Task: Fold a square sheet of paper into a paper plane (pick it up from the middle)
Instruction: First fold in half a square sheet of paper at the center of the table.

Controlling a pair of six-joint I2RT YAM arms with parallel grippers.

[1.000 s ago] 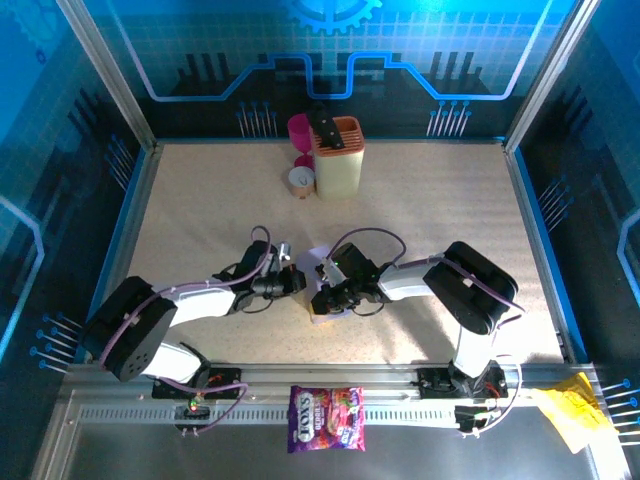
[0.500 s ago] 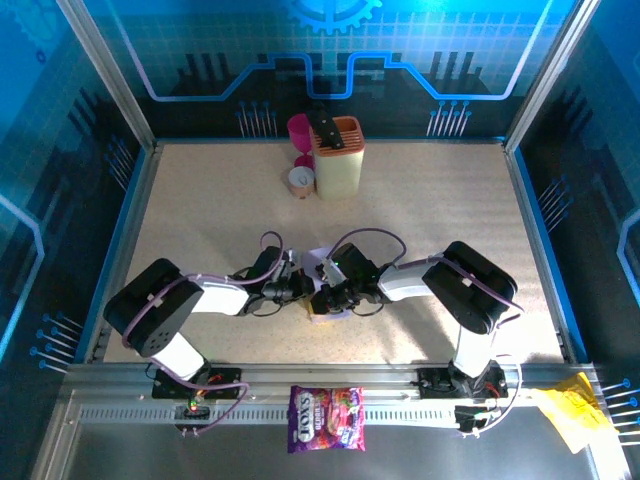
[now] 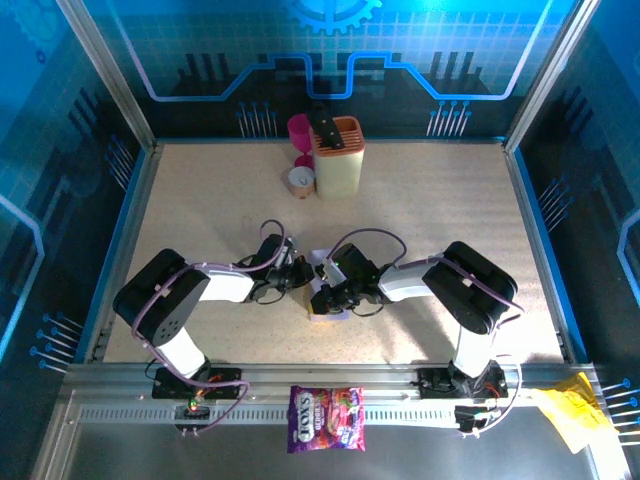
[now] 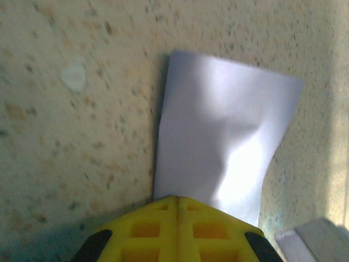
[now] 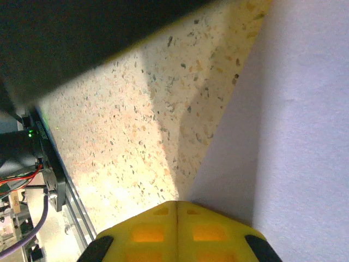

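Note:
The square sheet of paper [image 3: 321,260] is pale lilac and lies folded at the table's middle, mostly hidden under both grippers. In the left wrist view it is a narrow, slightly buckled strip [image 4: 218,136] running away from my left gripper [image 4: 177,199], whose yellow jaws are shut with their tips at the strip's near end. My right gripper [image 5: 177,204] is also shut, its tips at the edge of the paper [image 5: 305,136]. From above, the left gripper [image 3: 303,276] and right gripper [image 3: 322,300] nearly meet over the sheet. Whether either pinches the paper I cannot tell.
A pale yellow holder [image 3: 338,158] with a black tool stands at the back, with a magenta cup [image 3: 300,130] and a small round tin [image 3: 299,180] beside it. A sweets bag [image 3: 327,418] and yellow crumpled paper [image 3: 570,412] lie on the front rail.
My left arm has swung in and moved its gripper right, up to the paper. The right arm and the paper have stayed put.

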